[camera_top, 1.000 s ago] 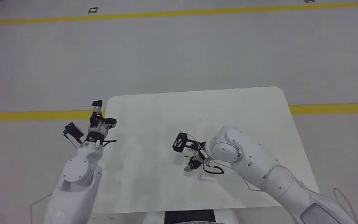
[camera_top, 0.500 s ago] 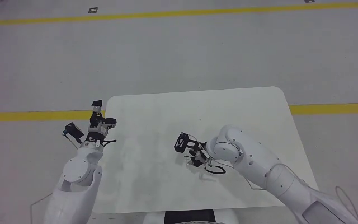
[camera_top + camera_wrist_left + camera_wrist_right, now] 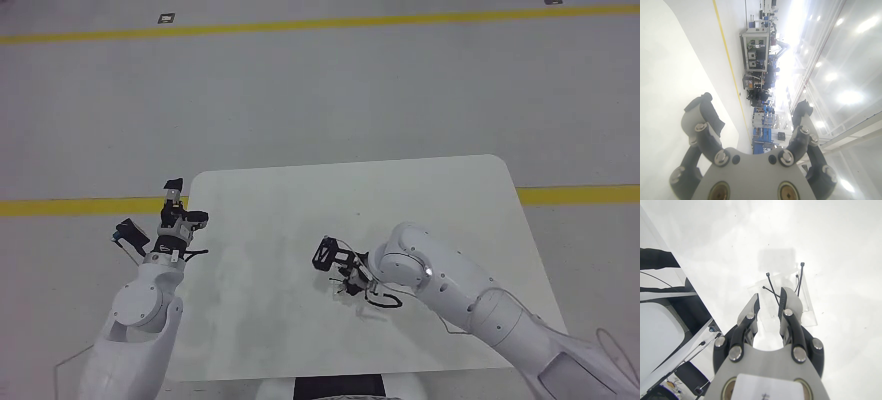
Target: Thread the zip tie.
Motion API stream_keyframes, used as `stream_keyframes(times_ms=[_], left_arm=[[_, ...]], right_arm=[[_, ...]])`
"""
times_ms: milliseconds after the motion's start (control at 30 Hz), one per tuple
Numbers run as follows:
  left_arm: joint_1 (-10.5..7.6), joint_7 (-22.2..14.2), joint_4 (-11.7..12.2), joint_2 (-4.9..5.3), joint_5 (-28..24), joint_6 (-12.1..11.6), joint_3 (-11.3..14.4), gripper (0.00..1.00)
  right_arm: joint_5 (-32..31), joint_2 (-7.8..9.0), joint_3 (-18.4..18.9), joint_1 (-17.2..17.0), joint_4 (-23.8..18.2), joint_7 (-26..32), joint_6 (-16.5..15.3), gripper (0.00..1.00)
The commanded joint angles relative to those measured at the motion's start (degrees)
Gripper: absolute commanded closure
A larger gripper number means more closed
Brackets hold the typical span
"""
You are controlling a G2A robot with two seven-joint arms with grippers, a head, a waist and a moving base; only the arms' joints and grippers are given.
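White surface point(image 3: 420, 200), rounded corners, sitting on a pale grey floor point(image 3: 300, 100). One yellow line point(image 3: 300, 24) crosses the floor well beyond it, and a second yellow line point(image 3: 80, 206) shows at both of its sides. There's a small dark square marker point(image 3: 167, 17) just past the far line. Out in the hall are a metal-framed cabinet point(image 3: 755, 51), blue crates point(image 3: 762, 130) and bright ceiling lights point(image 3: 848, 97).
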Motion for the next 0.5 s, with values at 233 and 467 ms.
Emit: stream_keyframes(times_ms=[233,467], left_arm=[[0.0,0.0,0.0,0.0,0.0,0.0,0.0,0.0],[0.0,0.0,0.0,0.0,0.0,0.0,0.0,0.0]], right_arm=[[-0.3,-0.58,-1.1,0.8,2.0,-0.5,0.0,0.81],[-0.1,-0.77,-1.9,1.3,2.5,-1.1,0.0,0.85]])
